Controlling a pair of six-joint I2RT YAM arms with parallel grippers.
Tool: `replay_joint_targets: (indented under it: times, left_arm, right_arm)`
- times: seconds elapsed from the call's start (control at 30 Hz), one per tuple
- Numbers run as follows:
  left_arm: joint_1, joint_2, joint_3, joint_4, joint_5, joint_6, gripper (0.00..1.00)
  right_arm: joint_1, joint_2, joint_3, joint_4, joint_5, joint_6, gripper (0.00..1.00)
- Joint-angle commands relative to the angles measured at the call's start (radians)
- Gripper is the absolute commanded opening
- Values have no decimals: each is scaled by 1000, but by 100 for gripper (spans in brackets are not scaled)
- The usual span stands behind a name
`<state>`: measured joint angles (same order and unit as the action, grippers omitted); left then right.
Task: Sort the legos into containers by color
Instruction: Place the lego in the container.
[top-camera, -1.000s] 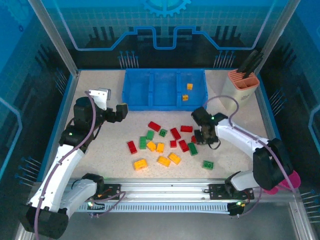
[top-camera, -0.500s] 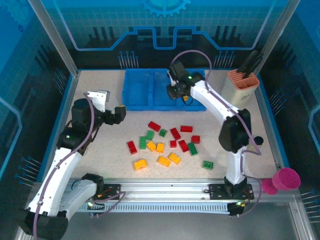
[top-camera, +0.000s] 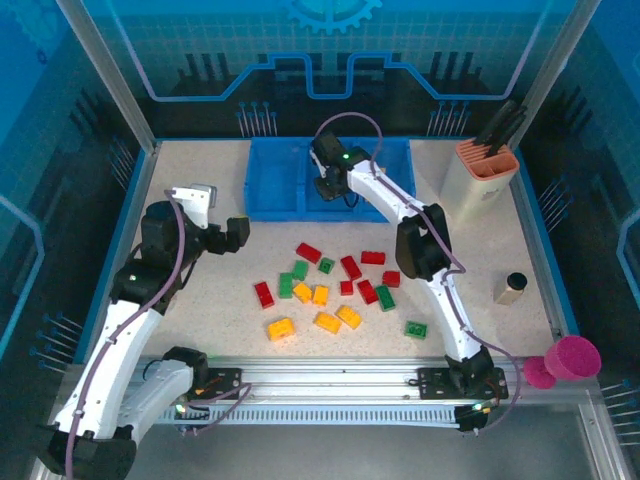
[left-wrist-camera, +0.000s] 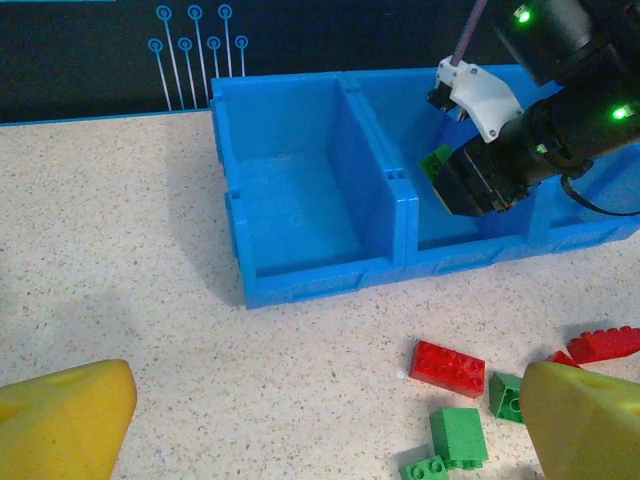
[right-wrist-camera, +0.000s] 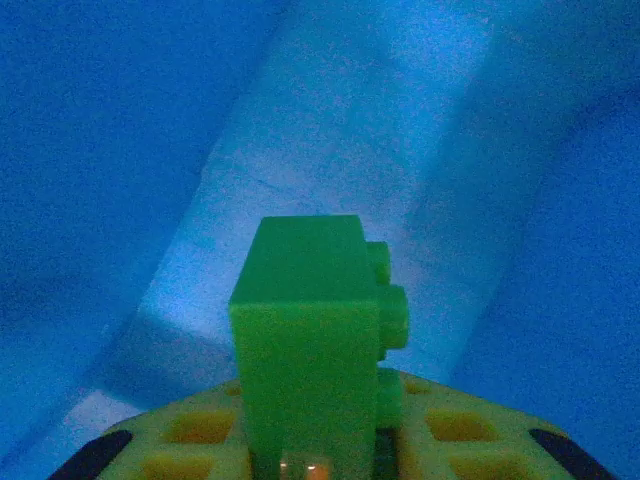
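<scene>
Right gripper (top-camera: 326, 188) fingers pinch a green brick (right-wrist-camera: 310, 330) low over the middle blue compartment (left-wrist-camera: 400, 110), left gripper (top-camera: 240, 232) fingers spread above the tabletop (top-camera: 200, 290); released this near the divider (left-wrist-camera: 398, 200), the brick could bounce into the neighbouring compartment.

L bin (left-wrist-camera: 300, 215) free from above | mid bin (left-wrist-camera: 400, 125): R gripper (left-wrist-camera: 448, 175) w/ green lego (left-wrist-camera: 437, 160) block | legos (top-camera: 320, 295) crowd table (top-camera: 230, 290) ctr
</scene>
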<state>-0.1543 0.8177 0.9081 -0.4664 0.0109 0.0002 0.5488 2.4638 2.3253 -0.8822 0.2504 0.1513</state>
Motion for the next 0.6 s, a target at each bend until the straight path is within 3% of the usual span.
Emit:
replay_joint_targets:
  times: [0.0,0.33,0.43,0.57]
  left_arm:
    - [6,-11,34,-14,-18,0,99]
    - [5,-6,46,-14,-17,-2,99]
    - [4,-1,48,1,-9,1,99]
    - [4,13,43,25,5,12,99]
  right_arm:
    - [-6,24,42,-20,-17,-12,34]
    - [-3,-69,12,-24,-52,-3,40]
    - [10,-208,-96,-26,-62,-3,43]
    - [40,-481,-401,18,-71,6,51]
